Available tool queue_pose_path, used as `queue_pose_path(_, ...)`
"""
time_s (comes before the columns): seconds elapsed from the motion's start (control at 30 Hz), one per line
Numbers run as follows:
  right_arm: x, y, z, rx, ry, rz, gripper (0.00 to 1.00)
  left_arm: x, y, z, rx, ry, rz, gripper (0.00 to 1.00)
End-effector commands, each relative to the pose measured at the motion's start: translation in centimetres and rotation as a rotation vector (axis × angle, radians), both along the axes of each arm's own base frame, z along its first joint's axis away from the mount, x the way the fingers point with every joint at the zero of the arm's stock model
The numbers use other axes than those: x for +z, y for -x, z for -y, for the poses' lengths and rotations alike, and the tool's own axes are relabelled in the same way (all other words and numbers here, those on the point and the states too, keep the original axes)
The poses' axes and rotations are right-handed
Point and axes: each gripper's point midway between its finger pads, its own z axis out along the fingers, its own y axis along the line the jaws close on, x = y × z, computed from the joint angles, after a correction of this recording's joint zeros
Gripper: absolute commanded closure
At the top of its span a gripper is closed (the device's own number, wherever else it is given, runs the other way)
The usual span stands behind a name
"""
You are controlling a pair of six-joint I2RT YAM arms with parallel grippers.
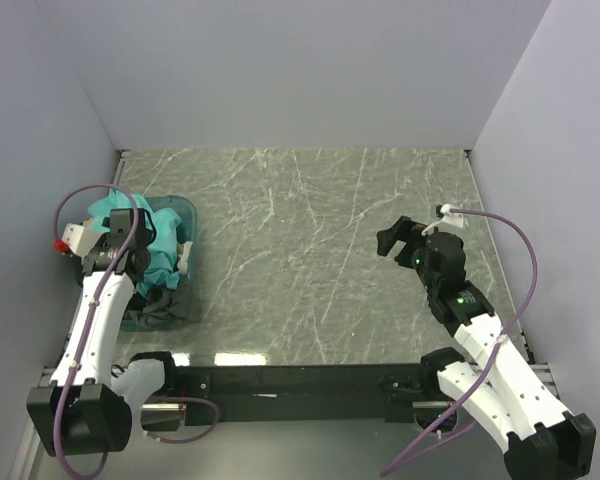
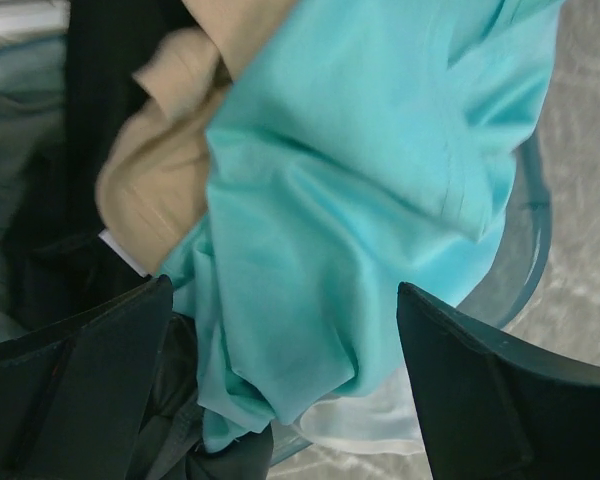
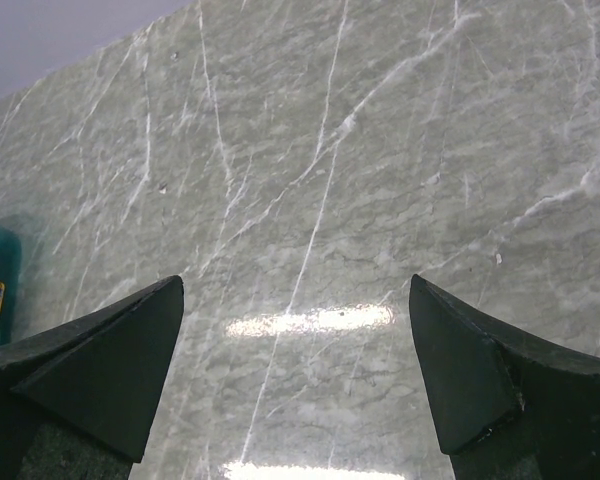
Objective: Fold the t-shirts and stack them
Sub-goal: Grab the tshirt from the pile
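Leftward, t-shirts [image 1: 162,258] over tub [image 1: 192,225] rim.

The overhead view looks steeply down from behind both arms and takes in the whole counter [image 1: 310,250]. The left wrist view sits very close above the tub [image 1: 183,204] of shirts [image 2: 360,200]. The right wrist view faces bare counter at close range, with the tub's edge at its far left.

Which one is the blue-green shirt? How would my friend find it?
On the table's left side sits a see-through bluish tub. The teal t-shirt tops its heap, the only bright one among a tan shirt and dark shirts.
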Motion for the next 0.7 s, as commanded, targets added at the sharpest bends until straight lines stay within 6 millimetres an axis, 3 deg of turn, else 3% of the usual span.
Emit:
queue_pose_path(0.0, 0.8, -0.2, 0.2, -0.006, 0.000, 0.024, 0.01, -0.4, -2.5, 1.8, -0.142, 0.046, 0.029, 0.00)
queue_pose_path(0.13, 0.7, -0.1, 0.7, -0.034, 0.011, 0.023, 0.01, -2.1, -3.0, 2.0, -0.164, 0.054, -0.049, 0.02)
queue_pose_path(0.27, 1.1, -0.1, 0.9, -0.039, 0.008, 0.046, 0.01, -2.3, -2.7, 1.6, -0.145, 0.045, -0.078, 0.12)
queue_pose_path(0.53, 0.7, -0.1, 1.2, -0.056, 0.025, 0.016, 0.01, -1.2, -2.8, 1.2, -0.139, 0.014, -0.035, 0.53)
queue_pose_path(0.57, 0.8, -0.1, 1.3, -0.060, 0.025, 0.018, 0.01, -1.1, -2.8, 1.1, -0.132, 0.010, -0.034, 0.66)
queue_pose_path(0.67, 0.9, 0.0, 1.2, -0.056, 0.018, 0.033, 0.01, -1.3, -3.2, 1.3, -0.149, 0.015, -0.030, 0.85)
